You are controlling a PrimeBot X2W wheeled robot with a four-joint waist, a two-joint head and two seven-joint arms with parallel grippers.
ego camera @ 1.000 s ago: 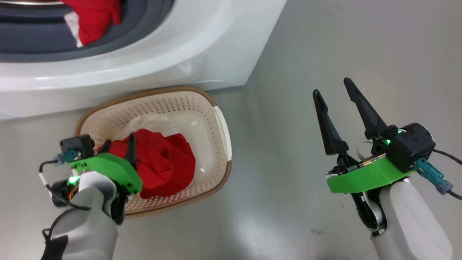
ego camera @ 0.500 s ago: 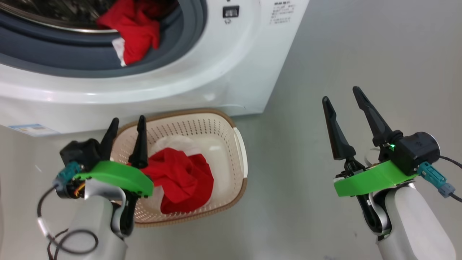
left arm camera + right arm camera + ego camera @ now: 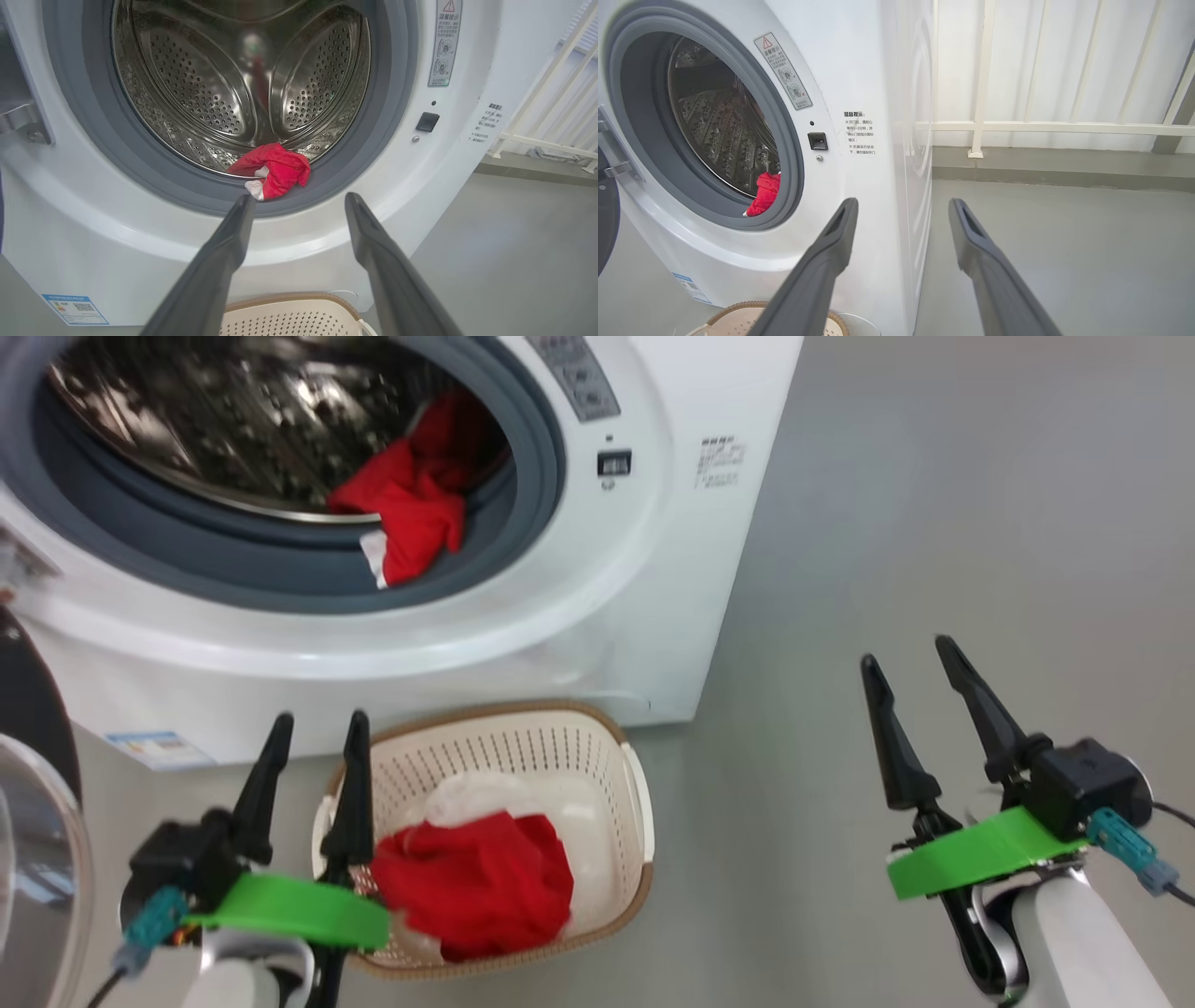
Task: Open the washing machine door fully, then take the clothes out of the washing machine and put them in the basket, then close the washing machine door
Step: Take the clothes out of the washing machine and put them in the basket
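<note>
The red garment (image 3: 275, 170) to go for is bunched on the bottom lip of the steel drum (image 3: 201, 93), a bit right of centre. Its white-trimmed end flops onto the grey rubber ring (image 3: 359, 140). The washing machine door (image 3: 33, 709) is swung open off to the left, so nothing's in the way. Another red piece (image 3: 476, 887) sits in the basket (image 3: 523, 723), on the floor (image 3: 840, 476) right against the washing machine (image 3: 653, 569).

Left gripper (image 3: 320, 716) is spread wide and empty, over the basket's left rim and aimed roughly at the garment. Right gripper (image 3: 907, 649) is also wide open with nothing in it, well off to the side.

My take: go in with the left and come down on the fattest part of the bunch, not the dangling trim. Keep the tips off the rubber, and lift before pulling back so it doesn't snag.
</note>
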